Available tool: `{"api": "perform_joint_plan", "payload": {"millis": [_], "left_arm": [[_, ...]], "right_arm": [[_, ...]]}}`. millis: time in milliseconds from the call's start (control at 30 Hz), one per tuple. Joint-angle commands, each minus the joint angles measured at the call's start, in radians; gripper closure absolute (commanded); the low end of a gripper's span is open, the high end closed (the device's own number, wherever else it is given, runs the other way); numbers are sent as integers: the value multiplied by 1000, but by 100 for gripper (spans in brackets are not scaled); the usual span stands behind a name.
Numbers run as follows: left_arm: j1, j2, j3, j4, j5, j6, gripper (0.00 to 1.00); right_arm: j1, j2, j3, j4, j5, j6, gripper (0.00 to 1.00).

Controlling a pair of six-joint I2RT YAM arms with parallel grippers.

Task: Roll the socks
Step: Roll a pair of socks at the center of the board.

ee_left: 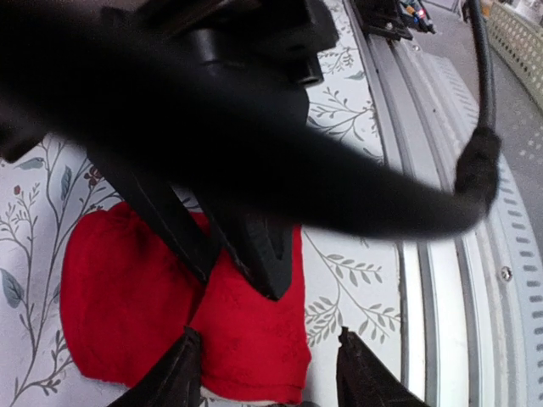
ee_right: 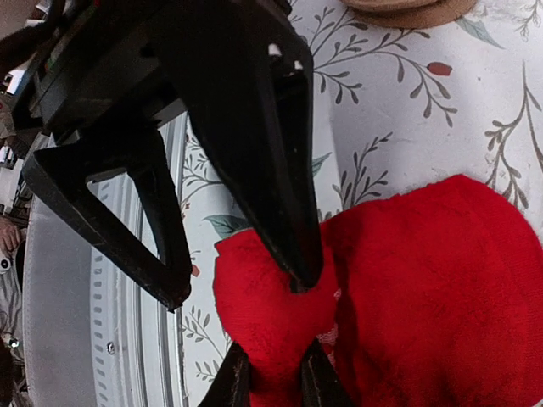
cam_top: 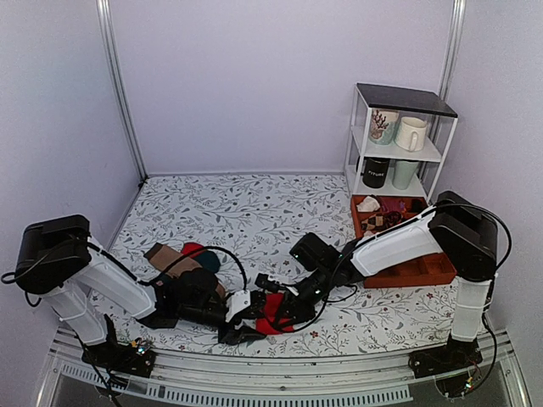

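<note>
The red socks [cam_top: 271,318] lie flat on the floral cloth near the front edge, between the two grippers. In the left wrist view the socks [ee_left: 119,297] spread to the left. My left gripper [ee_left: 270,373] is open, with its fingers on either side of the socks' near corner. In the right wrist view my right gripper [ee_right: 273,383] is shut on a pinched fold of the socks [ee_right: 441,288]. The left gripper's dark fingers [ee_right: 263,170] are open around the socks just above it. The pale beige end is hidden.
A tan-brown sock [cam_top: 170,257] and a dark green sock [cam_top: 209,261] lie behind the left arm. A brown tray [cam_top: 424,270] of small items and a white shelf [cam_top: 399,140] with mugs stand at the right. The table's metal front rail [ee_left: 441,280] runs close by.
</note>
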State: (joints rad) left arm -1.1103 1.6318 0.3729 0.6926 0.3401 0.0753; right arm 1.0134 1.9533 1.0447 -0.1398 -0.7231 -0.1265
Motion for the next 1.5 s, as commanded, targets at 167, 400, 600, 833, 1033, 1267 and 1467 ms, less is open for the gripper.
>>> {"api": "perform_joint_plan", "payload": {"millis": [167,400,600,833,1033,1267,1467], "left_arm": [[-30,46,14,8,-11,-25,49],[-30,27,6,28,-115,-27,16],[-29,-23,-28,74,-164,-8,15],[-25,78,11,64,-86,-19,41],[-25,107,24,84,-46,-45,64],[-22,94,69,-58,1,-123,100],[15,131,41,-114,83,-297,100]], "right_arm": [[-1,94,-34,-192,79,3,84],[-2,99,-31,-190,77,4,84],[-1,104,-27,-187,79,4,84],[-1,104,-24,-185,76,8,84],[-2,114,-23,-197,82,7,84],[-3,93,-1,-182,132,40,75],[-3,-145,-87,41,264,51,59]]}}
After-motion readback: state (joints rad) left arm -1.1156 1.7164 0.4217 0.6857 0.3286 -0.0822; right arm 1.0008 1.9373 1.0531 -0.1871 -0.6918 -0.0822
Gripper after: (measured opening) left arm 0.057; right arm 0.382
